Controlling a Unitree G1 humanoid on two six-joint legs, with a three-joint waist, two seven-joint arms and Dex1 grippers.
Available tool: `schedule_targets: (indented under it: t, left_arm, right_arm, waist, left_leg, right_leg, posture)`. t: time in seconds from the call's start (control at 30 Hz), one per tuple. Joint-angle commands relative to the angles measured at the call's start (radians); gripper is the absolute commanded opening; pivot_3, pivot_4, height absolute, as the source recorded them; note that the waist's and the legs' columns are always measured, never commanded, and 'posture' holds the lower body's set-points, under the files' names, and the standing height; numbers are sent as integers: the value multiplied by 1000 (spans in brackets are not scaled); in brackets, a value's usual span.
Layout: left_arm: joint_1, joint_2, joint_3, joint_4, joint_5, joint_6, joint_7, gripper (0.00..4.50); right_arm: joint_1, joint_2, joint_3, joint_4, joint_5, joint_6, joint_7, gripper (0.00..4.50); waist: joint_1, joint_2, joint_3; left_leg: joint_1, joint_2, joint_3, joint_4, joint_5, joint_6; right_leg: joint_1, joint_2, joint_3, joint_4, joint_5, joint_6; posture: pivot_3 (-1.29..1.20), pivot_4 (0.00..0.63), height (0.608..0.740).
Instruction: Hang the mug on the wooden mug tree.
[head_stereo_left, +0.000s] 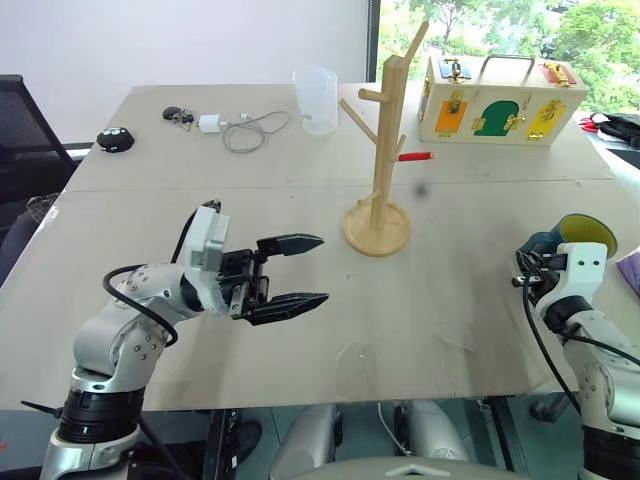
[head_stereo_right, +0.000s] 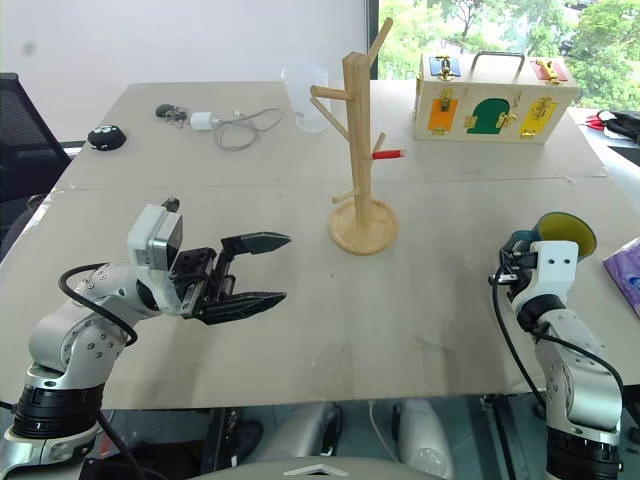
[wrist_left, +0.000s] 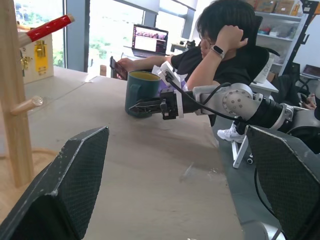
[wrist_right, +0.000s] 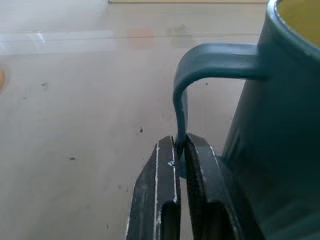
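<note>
The mug (wrist_right: 280, 115) stands upright on the worktop (head_stereo_left: 300, 230) near its right edge, well apart from the wooden mug tree (head_stereo_left: 380, 170), its yellow inside showing from above. The right gripper (wrist_right: 179, 150) has its two black fingers pinched together on the lower part of the teal handle, the thin strap of the handle caught between them near their tips. The mug's base looks to be resting on the worktop (no gap shows beneath it in the left wrist view).

The mug tree stands upright on its round base in the middle of the worktop, pegs angled upward, one red-tipped peg pointing toward the mug's side. The left gripper (head_stereo_left: 290, 270) hovers open and empty above the worktop, to the left of the tree's base.

Judging from this, the risk lies in the grip itself: the fingers hold only a narrow strip of handle near their tips, so on lifting the mug's weight could swing it about that pinch, or let it slip out altogether. A tilted mug would bring the handle's opening to the peg at the wrong angle. A clumsy approach could also knock the tree, which nothing steadies. Behind it stand a clear measuring cup (head_stereo_left: 315, 98) and a latch box (head_stereo_left: 497, 100), both well clear.
</note>
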Motion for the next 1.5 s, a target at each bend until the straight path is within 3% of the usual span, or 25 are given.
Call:
schedule_targets:
  t: [0.03, 0.37, 0.5, 0.63, 0.87, 1.17, 1.5]
  left_arm:
    - [0, 13, 26, -48, -18, -1, 6, 4500]
    - [32, 14, 46, -56, -24, -7, 4, 4500]
    - [45, 10, 66, -56, -46, -1, 8, 4500]
    - [82, 14, 98, -47, -45, -11, 8, 4500]
    - [159, -4, 143, -95, -49, -28, 45, 4500]
    - [242, -26, 175, -179, -62, -45, 111, 4500]
    - [272, -51, 231, -229, -110, -58, 180, 4500]
  right_arm:
    - [-14, -1, -4, 5, -2, -30, -20, 197]
    - [-24, -99, 38, -116, 60, 18, 90, 197]
    - [-85, -167, 59, -210, 143, 112, 134, 197]
    - [-254, -263, 119, -278, 246, 254, 196, 197]
    - [-489, -331, 203, -257, 330, 398, 229, 197]
    - [-632, -393, 296, -206, 352, 461, 301, 197]
    - [-706, -355, 414, -90, 269, 400, 338, 197]
  waist:
    - [0, 0, 0]
    - [-1, 1, 0]
    - [-4, 1, 1]
    - [-4, 2, 1]
    - [1, 1, 1]
    - [0, 1, 1]
    - [0, 1, 1]
  left_leg:
    - [0, 0, 0, 0, 0, 0]
    - [0, 0, 1, 0, 0, 0]
    - [0, 1, 1, 0, 0, 0]
    - [0, 1, 1, 0, 0, 0]
    - [-2, 1, -2, 0, 0, 0]
    - [-3, 0, -2, 0, 0, 0]
    - [-3, 0, -2, 0, 0, 0]
  right_leg:
    - [0, 0, 0, 0, 0, 0]
    - [0, 0, 1, 0, 0, 0]
    - [-1, 0, 1, 0, 0, 0]
    - [-1, 0, 1, 0, 0, 0]
    - [-1, -1, 0, -2, 0, 0]
    - [-1, -2, 0, -2, 0, 0]
    - [-2, -2, 0, -2, 0, 0]
  posture:
    - [0, 150, 740]
    - [0, 150, 740]
    - [0, 150, 740]
    - [0, 150, 740]
    - [0, 150, 740]
    - [0, 150, 740]
    - [0, 150, 740]
